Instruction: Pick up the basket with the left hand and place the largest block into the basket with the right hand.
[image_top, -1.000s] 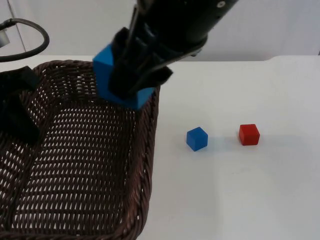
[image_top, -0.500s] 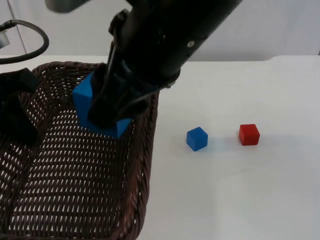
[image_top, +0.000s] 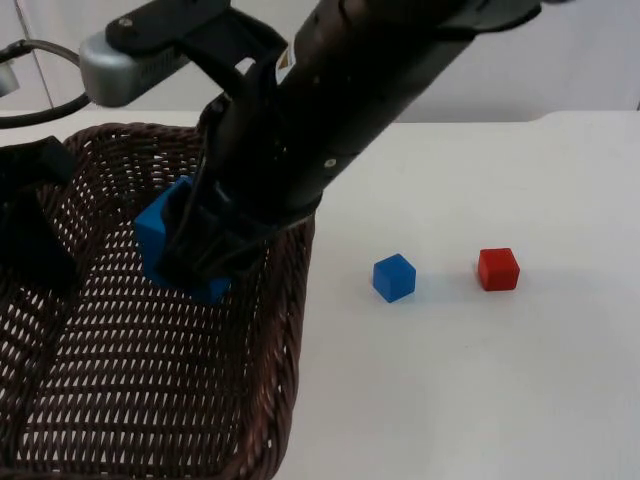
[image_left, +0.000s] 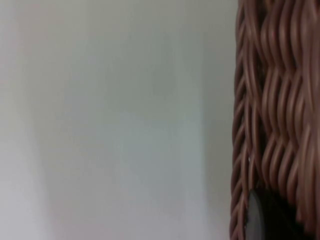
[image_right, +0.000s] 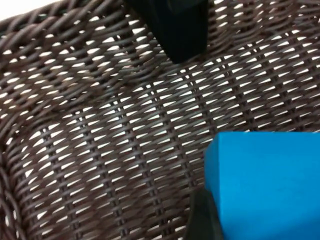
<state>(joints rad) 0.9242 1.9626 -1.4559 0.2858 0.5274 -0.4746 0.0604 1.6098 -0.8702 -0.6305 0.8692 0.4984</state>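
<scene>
Basket (image_top: 150, 400) resting on the bench (image_top: 480, 380), near rim close to camera. Right gripper (image_top: 205, 255) inside it, fingers clamped on the large blue block (image_top: 160, 235) above the weave. Left gripper (image_top: 35, 225) at the far-left rim, grip state unclear. Risk: releasing high lets the block bounce out or tip the basket.

A brown woven basket (image_left: 272, 115) wall stood close up, its wicker strands running upright in wavy bands. Beside it lay the plain white table (image_left: 115, 125). A black fingertip (image_left: 270, 220) sat against the weave.
</scene>
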